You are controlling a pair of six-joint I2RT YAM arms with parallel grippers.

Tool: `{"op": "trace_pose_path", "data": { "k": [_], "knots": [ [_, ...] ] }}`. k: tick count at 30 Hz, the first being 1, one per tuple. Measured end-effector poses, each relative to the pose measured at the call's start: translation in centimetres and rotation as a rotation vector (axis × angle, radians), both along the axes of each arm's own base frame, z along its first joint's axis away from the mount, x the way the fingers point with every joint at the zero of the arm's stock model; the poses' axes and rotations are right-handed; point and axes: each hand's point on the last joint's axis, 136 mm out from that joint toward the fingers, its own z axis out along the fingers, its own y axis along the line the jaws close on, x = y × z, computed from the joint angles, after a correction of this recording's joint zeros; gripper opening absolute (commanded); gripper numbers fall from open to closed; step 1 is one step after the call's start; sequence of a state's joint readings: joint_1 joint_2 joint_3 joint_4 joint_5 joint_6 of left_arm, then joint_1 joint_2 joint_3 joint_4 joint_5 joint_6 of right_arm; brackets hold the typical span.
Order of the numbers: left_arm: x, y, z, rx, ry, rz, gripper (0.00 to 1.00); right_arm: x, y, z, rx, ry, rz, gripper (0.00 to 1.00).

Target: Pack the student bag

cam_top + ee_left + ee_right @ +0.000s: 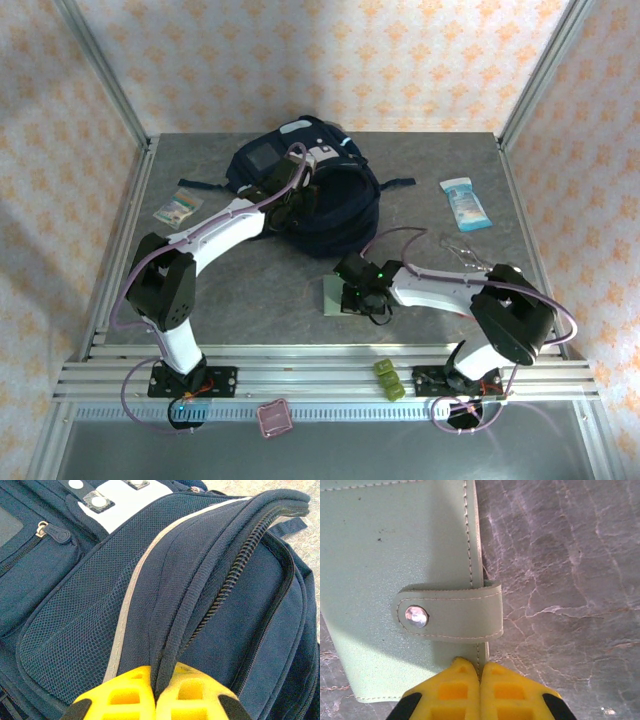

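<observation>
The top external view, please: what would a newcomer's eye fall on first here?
The big navy student bag at the back centre of the grey table dominates, with the left end effector shut on a fabric edge beside its zipper. Nearer the front, the right end effector pinches the edge of a pale green snap-strap case lying flat on the table.

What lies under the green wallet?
The wallet lies flat on the grey table, which shows beside it. Whatever is directly beneath the wallet is covered.
</observation>
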State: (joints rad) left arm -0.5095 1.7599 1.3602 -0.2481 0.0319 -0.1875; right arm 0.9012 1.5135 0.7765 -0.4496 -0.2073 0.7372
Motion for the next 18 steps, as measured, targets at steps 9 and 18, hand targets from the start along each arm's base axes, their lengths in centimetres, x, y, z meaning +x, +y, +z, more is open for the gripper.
{"op": "trace_pose_path", "data": {
  "k": [9, 18],
  "knots": [
    [0.1, 0.3, 0.2, -0.029, 0.009, 0.007, 0.0, 1.6, 0.2, 6.1, 0.139, -0.16, -0.007, 0.0],
    [0.1, 0.3, 0.5, -0.061, 0.015, -0.001, 0.0, 3.9, -1.7, 13.2, 0.298, -0.337, -0.068, 0.0]
  ]
}}
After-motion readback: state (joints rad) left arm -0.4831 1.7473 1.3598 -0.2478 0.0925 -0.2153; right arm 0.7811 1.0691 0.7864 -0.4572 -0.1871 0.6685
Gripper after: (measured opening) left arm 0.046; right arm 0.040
